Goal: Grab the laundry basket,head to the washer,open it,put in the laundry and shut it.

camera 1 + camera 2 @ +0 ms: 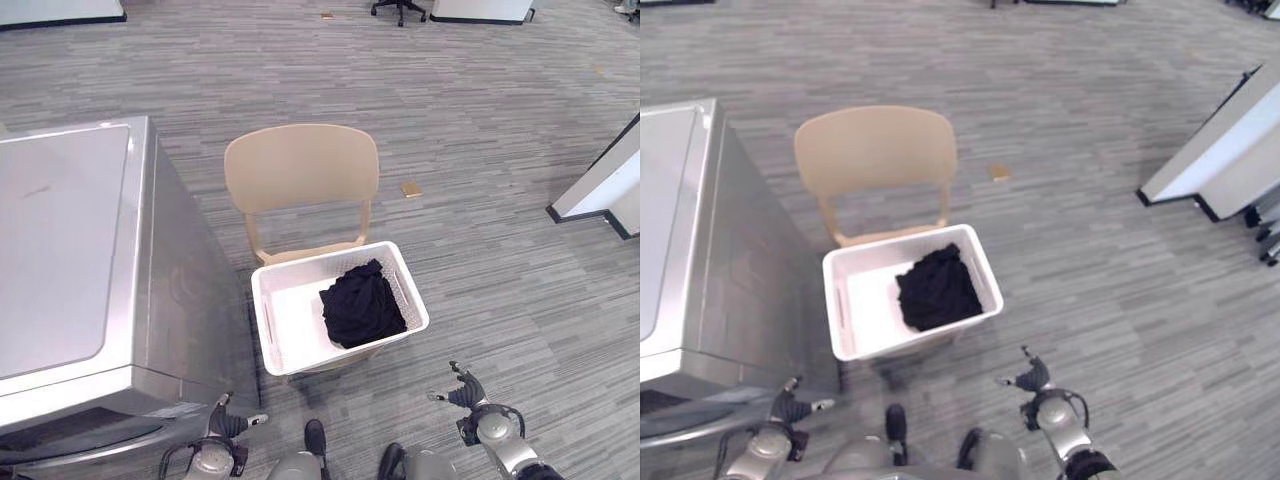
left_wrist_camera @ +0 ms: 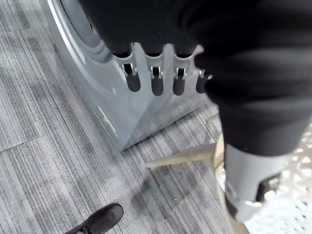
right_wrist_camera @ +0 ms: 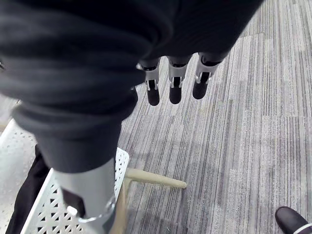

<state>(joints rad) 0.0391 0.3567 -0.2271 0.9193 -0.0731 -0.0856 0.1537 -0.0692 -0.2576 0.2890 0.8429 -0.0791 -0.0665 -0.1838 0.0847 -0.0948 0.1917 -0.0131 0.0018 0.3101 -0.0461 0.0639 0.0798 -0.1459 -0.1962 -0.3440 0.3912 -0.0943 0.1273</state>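
Laundry basket (image 1: 275, 300): white, perforated walls, standing on the seat of a tan chair (image 1: 300, 165), just beside the right flank of the silver washer (image 1: 70, 260). Dark laundry (image 1: 360, 305) lies bunched in the basket's right half; the left half of its floor is bare.

Left eye view: grey striped carpet floor (image 1: 480, 130) throughout. A small tan scrap (image 1: 411, 189) lies on the carpet right of the chair. A white panel with dark base (image 1: 600, 190) enters at the right edge; a black wheeled chair base (image 1: 398, 8) is cut off at the top. Left hand (image 1: 228, 423) hangs low beside the washer's front corner, right hand (image 1: 470, 392) low on the right; both are short of the basket and touch nothing.

Right eye view: same layout; the washer is cut off at the left edge, and its door cannot be made out.

Left wrist view: fingers (image 2: 155, 83) straight, relaxed, holding nothing; washer front and a chair leg (image 2: 180, 158) beyond.

Right wrist view: fingers (image 3: 173, 90) straight, empty; basket corner and a chair leg (image 3: 156, 178) below.
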